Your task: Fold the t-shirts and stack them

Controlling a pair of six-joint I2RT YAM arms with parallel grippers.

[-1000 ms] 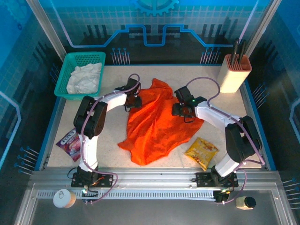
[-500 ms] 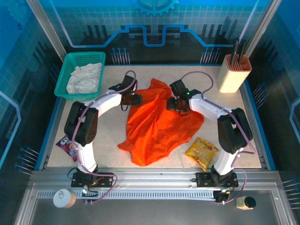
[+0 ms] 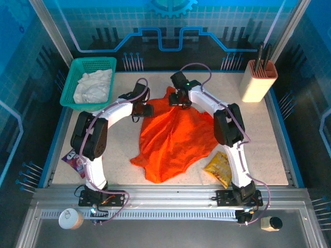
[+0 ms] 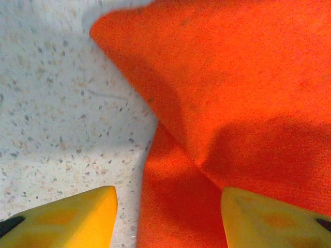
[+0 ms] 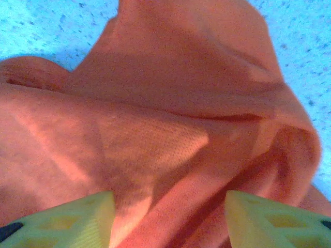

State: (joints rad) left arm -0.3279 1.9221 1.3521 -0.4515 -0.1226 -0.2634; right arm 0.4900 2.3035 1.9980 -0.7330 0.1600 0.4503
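Orange t-shirt (image 3: 173,137) rumpled, unfolded, spread at centre; white t-shirt (image 3: 93,85) bunched in green basket (image 3: 95,61), far left corner

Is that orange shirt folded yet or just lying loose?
Loose, not folded: the orange t-shirt lies rumpled and irregular on the table, bunched at its far end.

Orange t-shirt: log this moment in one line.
orange t-shirt: crumpled, unfolded | left gripper: open over its edge | right gripper: open at its far end | white t-shirt: in basket

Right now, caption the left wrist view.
Open left gripper poised over the orange t-shirt, at its edge on the speckled table.
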